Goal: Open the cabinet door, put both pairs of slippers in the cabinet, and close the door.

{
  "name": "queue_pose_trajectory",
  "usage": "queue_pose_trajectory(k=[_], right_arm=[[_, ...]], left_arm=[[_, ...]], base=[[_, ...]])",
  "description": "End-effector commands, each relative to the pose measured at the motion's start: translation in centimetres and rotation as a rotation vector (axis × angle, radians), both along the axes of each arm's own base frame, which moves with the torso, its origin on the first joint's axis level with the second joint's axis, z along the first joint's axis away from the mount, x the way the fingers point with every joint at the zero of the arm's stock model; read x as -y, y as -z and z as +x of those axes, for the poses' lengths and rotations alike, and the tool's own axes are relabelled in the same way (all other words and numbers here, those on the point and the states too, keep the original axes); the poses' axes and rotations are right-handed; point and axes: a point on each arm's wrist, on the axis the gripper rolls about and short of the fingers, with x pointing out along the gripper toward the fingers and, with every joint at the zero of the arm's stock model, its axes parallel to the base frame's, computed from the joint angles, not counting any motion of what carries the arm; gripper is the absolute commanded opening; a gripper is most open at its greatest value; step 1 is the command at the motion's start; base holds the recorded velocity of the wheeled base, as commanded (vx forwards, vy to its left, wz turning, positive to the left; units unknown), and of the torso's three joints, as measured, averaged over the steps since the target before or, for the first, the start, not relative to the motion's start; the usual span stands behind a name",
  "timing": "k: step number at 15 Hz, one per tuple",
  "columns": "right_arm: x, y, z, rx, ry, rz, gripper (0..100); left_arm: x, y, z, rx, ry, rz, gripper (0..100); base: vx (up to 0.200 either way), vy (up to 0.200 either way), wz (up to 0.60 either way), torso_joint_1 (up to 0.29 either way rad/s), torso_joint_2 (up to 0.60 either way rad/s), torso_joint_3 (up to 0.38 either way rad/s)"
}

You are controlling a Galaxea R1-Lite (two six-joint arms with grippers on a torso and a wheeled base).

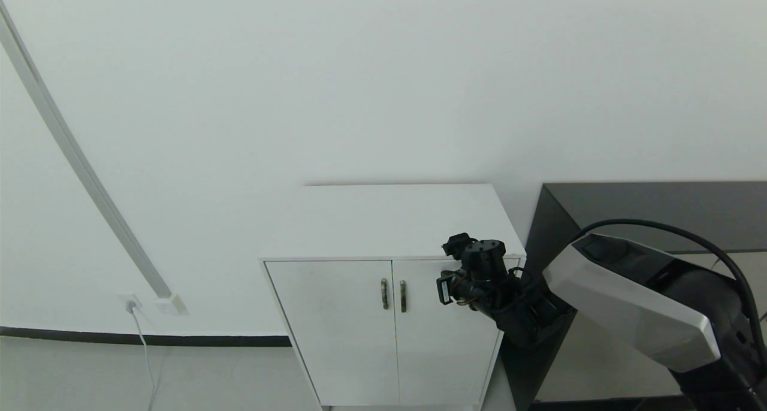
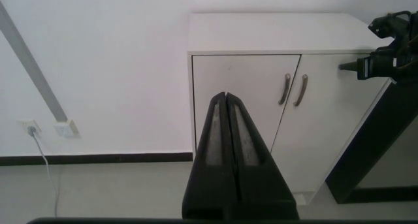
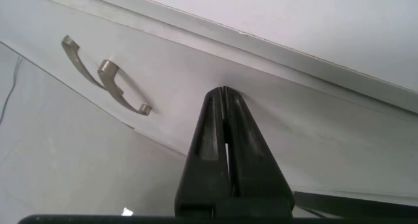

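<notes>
The white cabinet (image 1: 383, 219) stands against the wall, and both its doors are closed. Two metal handles (image 1: 393, 295) sit side by side at the middle seam. My right gripper (image 3: 225, 92) is shut with nothing in it, its tip close to the upper part of the right door (image 3: 274, 113), to the right of the handles (image 3: 108, 77). In the head view the right gripper (image 1: 446, 290) hangs in front of that door's upper right corner. My left gripper (image 2: 225, 96) is shut and empty, held well back from the cabinet (image 2: 274, 31) and aimed at its left door.
A black, glossy piece of furniture (image 1: 653, 204) stands right beside the cabinet. A wall socket with a white cable (image 1: 129, 305) and a slanting cable duct (image 1: 78, 159) are on the wall to the left. Bare floor lies in front of the cabinet.
</notes>
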Motion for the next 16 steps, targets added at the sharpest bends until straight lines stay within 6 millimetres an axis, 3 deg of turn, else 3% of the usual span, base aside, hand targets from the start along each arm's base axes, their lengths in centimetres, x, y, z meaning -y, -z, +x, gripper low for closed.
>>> queue_pose_trajectory(k=[1, 16], right_arm=[[0.0, 0.06, 0.06, 0.001, 0.001, 0.001, 0], [0.38, -0.06, 0.83, 0.008, 0.015, 0.004, 0]], left_arm=[[0.0, -0.01, 0.01, -0.001, -0.001, 0.0, 0], [0.0, -0.01, 0.01, -0.001, 0.001, 0.0, 0]], base=[[0.0, 0.0, 0.0, 0.0, 0.0, 0.0], [0.0, 0.0, 0.0, 0.0, 0.0, 0.0]])
